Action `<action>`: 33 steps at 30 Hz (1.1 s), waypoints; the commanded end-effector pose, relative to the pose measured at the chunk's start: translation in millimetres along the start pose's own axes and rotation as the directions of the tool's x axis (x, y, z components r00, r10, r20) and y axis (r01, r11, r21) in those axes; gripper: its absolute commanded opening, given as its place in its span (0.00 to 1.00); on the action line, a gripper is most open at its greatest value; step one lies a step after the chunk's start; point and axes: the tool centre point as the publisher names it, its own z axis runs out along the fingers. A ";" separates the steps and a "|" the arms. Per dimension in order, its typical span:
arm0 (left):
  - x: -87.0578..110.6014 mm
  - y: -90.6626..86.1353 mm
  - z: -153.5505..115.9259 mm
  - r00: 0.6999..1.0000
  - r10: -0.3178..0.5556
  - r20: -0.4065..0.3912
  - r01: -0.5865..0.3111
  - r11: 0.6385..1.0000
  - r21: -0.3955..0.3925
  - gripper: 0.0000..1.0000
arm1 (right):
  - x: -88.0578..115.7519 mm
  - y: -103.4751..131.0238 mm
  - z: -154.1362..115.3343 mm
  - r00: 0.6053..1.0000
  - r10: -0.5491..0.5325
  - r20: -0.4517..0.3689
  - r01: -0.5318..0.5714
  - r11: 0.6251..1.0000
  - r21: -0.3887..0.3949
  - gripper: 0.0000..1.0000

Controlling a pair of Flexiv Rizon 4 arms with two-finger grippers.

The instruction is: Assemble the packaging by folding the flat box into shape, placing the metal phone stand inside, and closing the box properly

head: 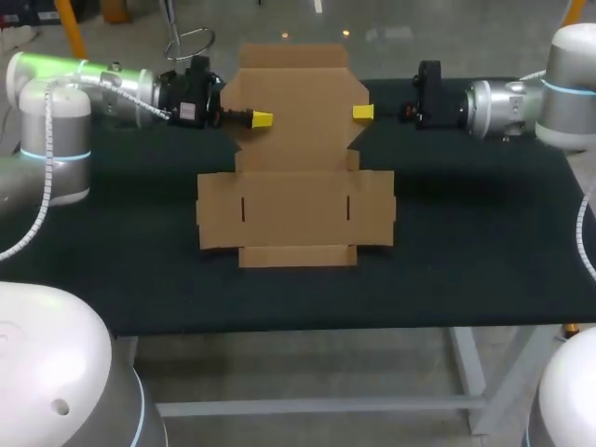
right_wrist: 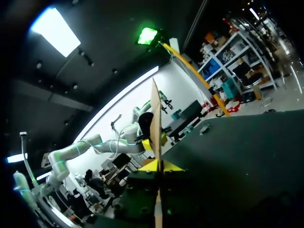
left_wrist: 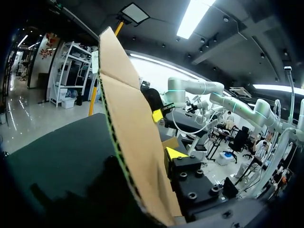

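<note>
While the flat box (head: 296, 209) lies spread open across the middle of the dark table (head: 112, 242), your left gripper (head: 262, 118) sits at the left side flap of the far panel. The cardboard runs across its own wrist view and hides so much of it that you cannot tell whether it has a hold or only rests there. At centre, the near panels with their two slits lie flat on the table and none of their walls stands up. The far panel reaches past the table's far edge and, judging by the wrist views, looks to be held up well clear of the surface. On the right, your right gripper (right_wrist: 160, 166) is closed down narrow on the opposite side flap, one yellow tip pressed to each face of the sheet, which shows edge-on between them. By this evidence you are at the very start of the job. The sheet is gripped on at least one side, but no fold is set. The metal phone stand appears in none of the views, so forming the box, loading the stand and closing the lid all remain ahead of you.
</note>
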 end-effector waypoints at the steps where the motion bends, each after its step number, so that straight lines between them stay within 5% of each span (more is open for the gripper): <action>1: -1.0 1.9 -1.3 1.000 -0.003 -0.004 0.003 1.000 0.002 0.25 | -0.4 -0.1 -1.2 1.000 -0.004 -0.008 0.004 1.000 -0.002 0.00; 4: -1.2 2.9 -1.0 1.000 -0.005 -0.007 0.005 1.000 0.000 0.00 | -0.3 0.0 -1.3 1.000 -0.004 -0.009 0.004 1.000 0.000 0.00; 15: -1.1 4.4 -3.0 1.000 -0.005 -0.028 0.004 1.000 -0.004 0.00 | 4.1 2.8 -3.6 1.000 -0.009 -0.011 0.009 1.000 0.006 0.00; 16: -1.0 4.3 -3.2 1.000 -0.003 -0.029 0.003 1.000 -0.005 0.00 | 5.0 3.2 -3.8 1.000 -0.009 -0.011 0.009 1.000 0.007 0.07; 17: -1.1 3.8 -3.9 1.000 -0.001 -0.031 0.001 1.000 -0.006 0.00 | 6.2 3.7 -4.1 1.000 -0.010 -0.010 0.011 1.000 0.010 0.36; 19: -1.4 3.1 -5.2 0.999 0.001 -0.032 -0.001 1.000 -0.007 0.00 | 8.9 4.5 -5.5 1.000 -0.013 -0.003 0.013 1.000 0.015 0.63; 20: -1.9 2.5 -6.2 1.000 0.003 -0.031 -0.003 1.000 -0.005 0.00 | 11.0 4.9 -7.2 1.000 -0.017 0.005 0.017 1.000 0.017 0.89; 21: -2.3 2.1 -7.1 1.000 0.005 -0.030 -0.005 1.000 -0.002 0.00 | 13.5 5.2 -9.1 1.000 -0.019 0.014 0.019 1.000 0.021 1.00; 29: -7.5 -4.0 -10.0 1.000 0.014 -0.019 -0.014 1.000 0.019 0.00 | 44.7 1.7 -34.4 0.989 -0.054 0.140 0.046 0.997 0.060 0.92; 33: -10.3 -9.7 -8.4 1.000 0.024 -0.012 -0.024 0.999 0.025 0.00 | 63.5 -5.2 -49.7 0.979 -0.077 0.190 0.064 0.995 0.071 0.70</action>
